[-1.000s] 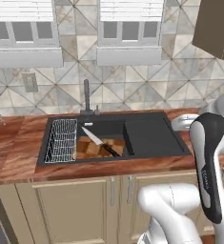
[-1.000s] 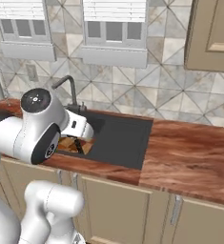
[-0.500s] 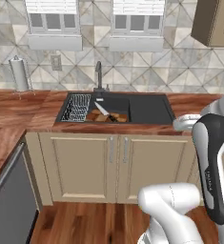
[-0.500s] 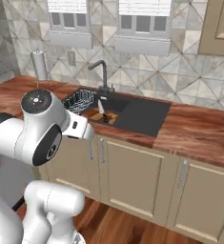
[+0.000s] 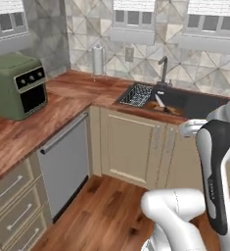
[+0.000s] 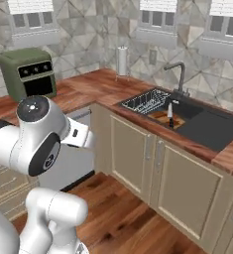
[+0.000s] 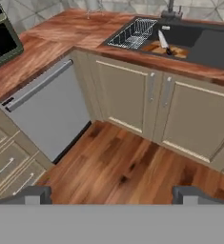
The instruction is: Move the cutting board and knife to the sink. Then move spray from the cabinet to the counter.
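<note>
Chequered light-and-dark wooden cutting board (image 7: pixel 169 49) lies in the black sink (image 7: pixel 202 42), the black-handled silver knife (image 7: pixel 164 42) atop it, beside a wire basket (image 7: pixel 132 34); the gripper (image 7: pixel 112 194) hangs wide open, empty.

A: Where's the knife (image 7: pixel 164 42)?
B: On the board (image 7: pixel 169 49), in the sink (image 6: pixel 207 125), right of the rack (image 6: pixel 145 101).
A: And the oven (image 5: pixel 16 84)?
B: On the counter (image 5: pixel 43 117), left, above the dishwasher (image 5: pixel 65 162).

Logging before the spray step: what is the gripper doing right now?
Gripper: open, jaws wide apart, holding nothing.
</note>
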You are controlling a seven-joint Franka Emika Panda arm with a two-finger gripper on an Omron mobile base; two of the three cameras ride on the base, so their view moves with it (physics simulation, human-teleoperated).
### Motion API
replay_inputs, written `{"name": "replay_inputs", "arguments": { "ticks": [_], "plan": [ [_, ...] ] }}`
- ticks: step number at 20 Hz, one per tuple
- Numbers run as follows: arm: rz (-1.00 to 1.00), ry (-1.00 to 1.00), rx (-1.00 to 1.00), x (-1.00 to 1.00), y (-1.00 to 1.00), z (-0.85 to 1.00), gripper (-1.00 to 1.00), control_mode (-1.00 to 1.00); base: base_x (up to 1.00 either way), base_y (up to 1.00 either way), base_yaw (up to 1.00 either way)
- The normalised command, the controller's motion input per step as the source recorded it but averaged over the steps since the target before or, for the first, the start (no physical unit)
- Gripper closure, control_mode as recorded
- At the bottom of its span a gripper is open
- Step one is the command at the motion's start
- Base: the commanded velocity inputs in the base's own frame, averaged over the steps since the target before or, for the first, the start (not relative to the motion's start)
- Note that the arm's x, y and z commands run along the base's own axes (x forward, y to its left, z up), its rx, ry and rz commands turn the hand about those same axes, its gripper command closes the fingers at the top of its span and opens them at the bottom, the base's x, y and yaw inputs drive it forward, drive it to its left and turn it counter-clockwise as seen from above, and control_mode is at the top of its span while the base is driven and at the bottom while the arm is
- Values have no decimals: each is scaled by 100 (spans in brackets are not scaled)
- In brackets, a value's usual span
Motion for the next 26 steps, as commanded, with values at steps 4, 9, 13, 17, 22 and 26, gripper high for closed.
{"name": "replay_inputs", "arguments": {
  "ticks": [4, 9, 13, 17, 22, 26],
  "plan": [
    [0, 0, 0, 0, 0, 0, -100, 100, -28, -43, 84],
    [0, 0, 0, 0, 0, 0, -100, 100, -39, -15, 84],
    [0, 0, 0, 0, 0, 0, -100, 100, -43, 3, 76],
    [0, 0, 0, 0, 0, 0, -100, 100, -8, 36, 51],
    [0, 0, 0, 0, 0, 0, -100, 100, 24, 11, 25],
    [0, 0, 0, 0, 0, 0, -100, 100, 50, 50, 10]
  ]
}}
